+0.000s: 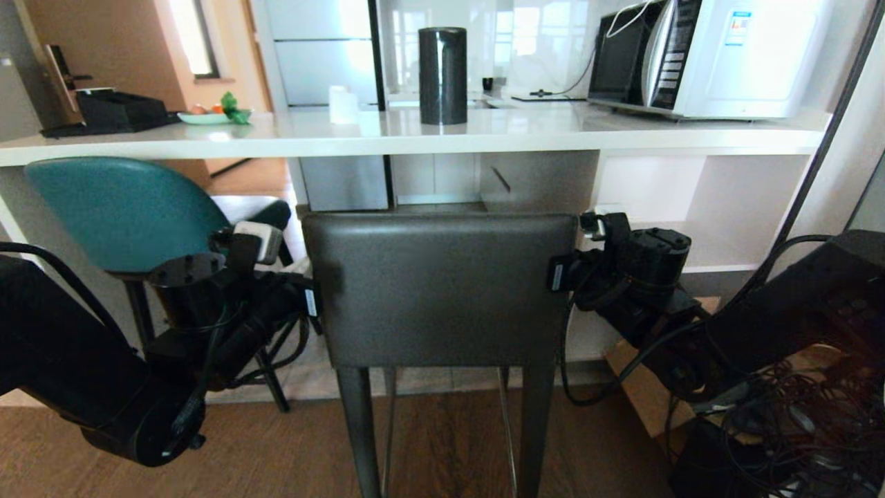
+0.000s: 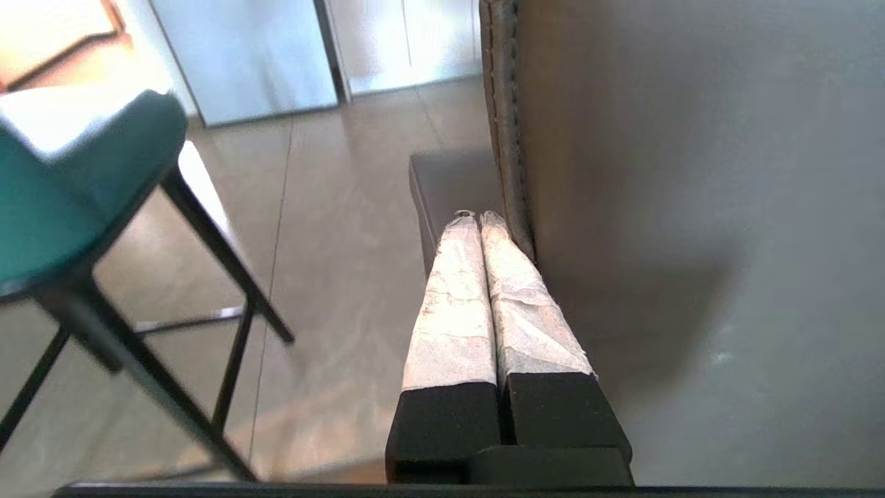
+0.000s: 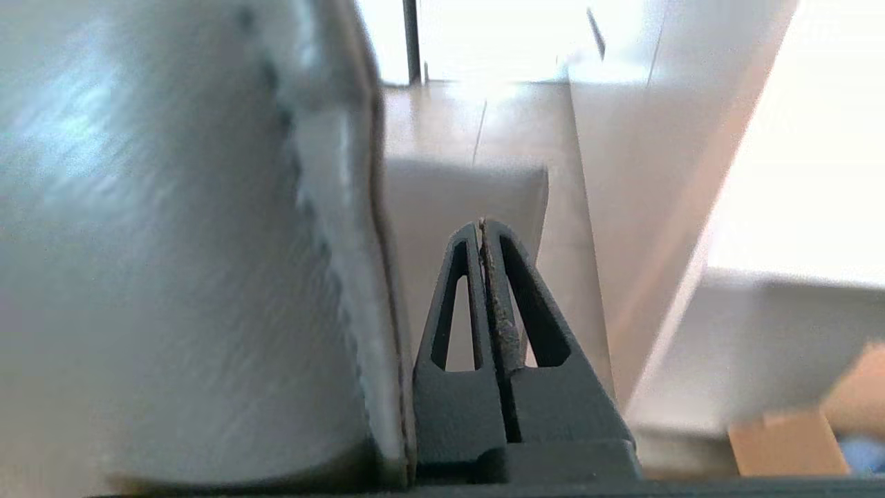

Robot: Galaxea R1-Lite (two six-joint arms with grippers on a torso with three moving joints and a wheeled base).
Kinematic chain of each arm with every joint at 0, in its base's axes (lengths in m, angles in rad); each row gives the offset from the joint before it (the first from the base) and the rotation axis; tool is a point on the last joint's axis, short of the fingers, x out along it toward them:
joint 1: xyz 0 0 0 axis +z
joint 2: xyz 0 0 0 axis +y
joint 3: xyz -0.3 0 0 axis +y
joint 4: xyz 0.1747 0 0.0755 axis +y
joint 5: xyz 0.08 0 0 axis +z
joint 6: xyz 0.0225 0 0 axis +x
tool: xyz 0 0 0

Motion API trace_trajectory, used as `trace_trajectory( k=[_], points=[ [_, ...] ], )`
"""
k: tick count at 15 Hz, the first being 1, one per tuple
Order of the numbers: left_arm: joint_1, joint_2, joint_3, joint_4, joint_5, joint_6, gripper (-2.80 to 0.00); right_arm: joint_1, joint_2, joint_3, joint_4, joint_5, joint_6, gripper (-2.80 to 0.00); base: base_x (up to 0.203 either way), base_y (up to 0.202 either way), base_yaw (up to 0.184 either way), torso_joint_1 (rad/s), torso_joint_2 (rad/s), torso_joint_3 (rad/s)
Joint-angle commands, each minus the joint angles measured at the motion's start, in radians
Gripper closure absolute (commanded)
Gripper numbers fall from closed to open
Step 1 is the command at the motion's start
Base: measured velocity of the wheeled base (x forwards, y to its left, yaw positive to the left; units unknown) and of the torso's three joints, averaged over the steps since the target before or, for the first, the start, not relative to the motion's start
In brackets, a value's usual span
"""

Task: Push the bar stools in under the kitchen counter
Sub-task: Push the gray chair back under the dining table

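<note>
— Fingers? Both pairs pressed together, holding nothing: left gripper and right gripper flank the grey stool backrest's side edges.

— And the kitchen counter? Straight ahead, beyond the stool; teal stool sits left.

head view faces counter, wrist views hug grey stool sides

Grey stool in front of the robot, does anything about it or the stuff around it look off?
Nothing damaged or spilled. The grey stool stands square to the kitchen counter, its back not yet under it. The left gripper and right gripper, both shut, flank its edges. The teal stool sits slightly turned.
</note>
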Motion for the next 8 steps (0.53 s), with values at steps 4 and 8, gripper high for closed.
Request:
trace_trajectory(
  k=[4, 8],
  points=[
    [-0.002, -0.002, 0.002, 0.003, -0.001, 0.001, 0.0, 0.002, -0.003, 0.007, 0.006, -0.003, -0.001, 0.0, 0.184, 0.0, 0.001, 0.001, 0.0, 0.007],
    [-0.005, -0.032, 0.042, 0.003, -0.003, 0.001, 0.0, 0.003, -0.038, 0.067, -0.005, -0.006, -0.008, 0.0, 0.113, 0.0, 0.002, 0.0, 0.0, 0.004]
  ],
)
